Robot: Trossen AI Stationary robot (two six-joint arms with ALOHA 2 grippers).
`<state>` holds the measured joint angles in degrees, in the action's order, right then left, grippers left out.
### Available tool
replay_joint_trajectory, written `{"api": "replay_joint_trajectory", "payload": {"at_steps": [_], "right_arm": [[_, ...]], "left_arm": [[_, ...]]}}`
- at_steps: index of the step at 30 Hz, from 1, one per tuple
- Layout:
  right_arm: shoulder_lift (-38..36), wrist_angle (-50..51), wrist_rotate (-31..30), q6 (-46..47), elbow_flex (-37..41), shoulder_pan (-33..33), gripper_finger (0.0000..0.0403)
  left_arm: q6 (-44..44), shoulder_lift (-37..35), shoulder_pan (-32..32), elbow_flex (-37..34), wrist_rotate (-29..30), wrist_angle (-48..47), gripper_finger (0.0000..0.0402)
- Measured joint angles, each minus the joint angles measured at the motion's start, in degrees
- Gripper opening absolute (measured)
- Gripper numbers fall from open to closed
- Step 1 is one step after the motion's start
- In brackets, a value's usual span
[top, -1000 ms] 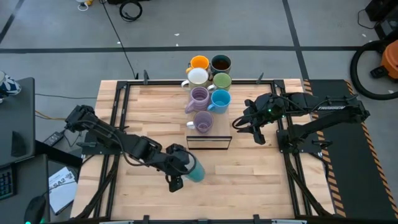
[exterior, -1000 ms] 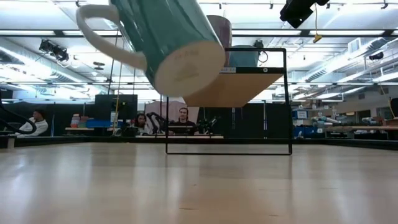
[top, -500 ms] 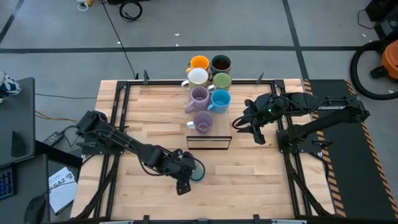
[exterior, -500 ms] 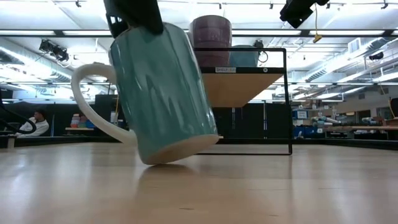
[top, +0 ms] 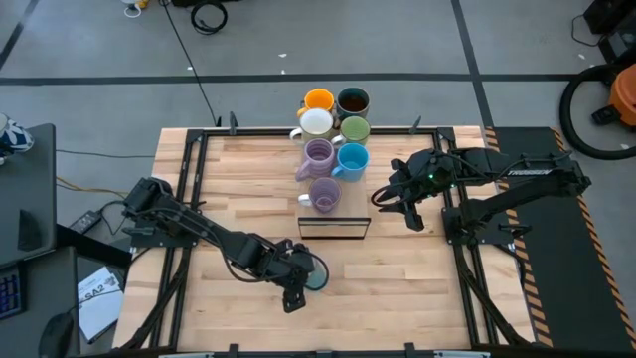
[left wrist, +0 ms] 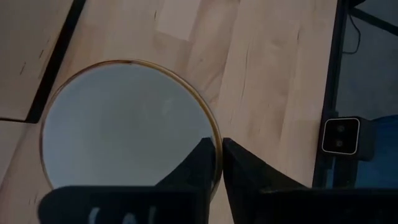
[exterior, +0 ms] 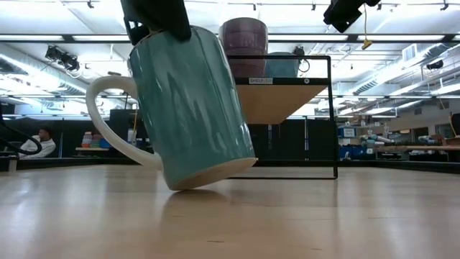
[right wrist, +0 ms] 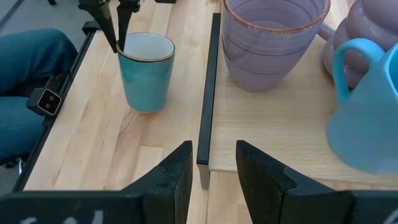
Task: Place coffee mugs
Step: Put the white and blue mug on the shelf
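The larger ribbed teal mug (top: 314, 271) stands tilted on the table's near middle, with its handle (exterior: 108, 122) to the picture's left in the low view. My left gripper (left wrist: 219, 155) is shut on its rim from above. My right gripper (top: 397, 207) is open and empty, hovering right of the small black-framed shelf (top: 334, 228). One lilac mug (top: 325, 194) stands on the shelf. The orange (top: 319, 99), dark (top: 353, 100), white (top: 316, 122), green (top: 355, 128), second lilac (top: 318, 154) and bright blue (top: 352, 159) mugs cluster behind it. My left gripper pinches the teal mug's rim (left wrist: 211, 134), one finger inside the mug and one outside. The fingers (exterior: 154, 18) point down from above. The mug stands nearly upright but tilted, with the handle-side edge of its base (exterior: 176, 185) on the table and the other side raised.
The shelf's wooden board (exterior: 273, 101) stands just beyond the teal mug, carrying the lilac mug (exterior: 243, 36). Bare table lies in front of and beside the teal mug. A person's leg in jeans (right wrist: 31, 56) shows past the table's near edge.
My left gripper has gone down toward the table and turned the teal mug from lying tipped in the air to nearly upright. The edge of the mug's base now meets the table. In the last half second it has barely moved.
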<state>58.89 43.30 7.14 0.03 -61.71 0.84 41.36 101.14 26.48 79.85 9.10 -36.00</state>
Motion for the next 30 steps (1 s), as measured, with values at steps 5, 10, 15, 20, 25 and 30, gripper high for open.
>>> {"api": "replay_joint_trajectory", "payload": {"at_steps": [5, 10, 15, 20, 25, 30], "right_arm": [[0.0, 0.0, 0.0, 0.0, 0.0, 0.0, 0.0129], [0.0, 0.0, 0.0, 0.0, 0.0, 0.0, 0.0129], [0.0, 0.0, 0.0, 0.0, 0.0, 0.0, 0.0129], [0.0, 0.0, 0.0, 0.0, 0.0, 0.0, 0.0129], [0.0, 0.0, 0.0, 0.0, 0.0, 0.0, 0.0129], [0.0, 0.0, 0.0, 0.0, 0.0, 0.0, 0.0129]], "left_arm": [[0.0, 0.2, 0.0, -0.2, -0.1, 0.8, 0.0055], [-0.1, 0.2, 0.0, -0.2, 0.0, 1.6, 0.0058], [-0.1, 0.2, 0.0, -0.2, 0.0, 2.0, 0.0059], [0.0, 0.2, 0.0, -0.2, 0.0, 2.2, 0.0067], [-0.1, 0.2, 0.0, -0.2, 0.0, 4.0, 0.0096], [-0.1, 0.2, 0.0, -0.2, 0.1, 5.8, 0.0134]]}}
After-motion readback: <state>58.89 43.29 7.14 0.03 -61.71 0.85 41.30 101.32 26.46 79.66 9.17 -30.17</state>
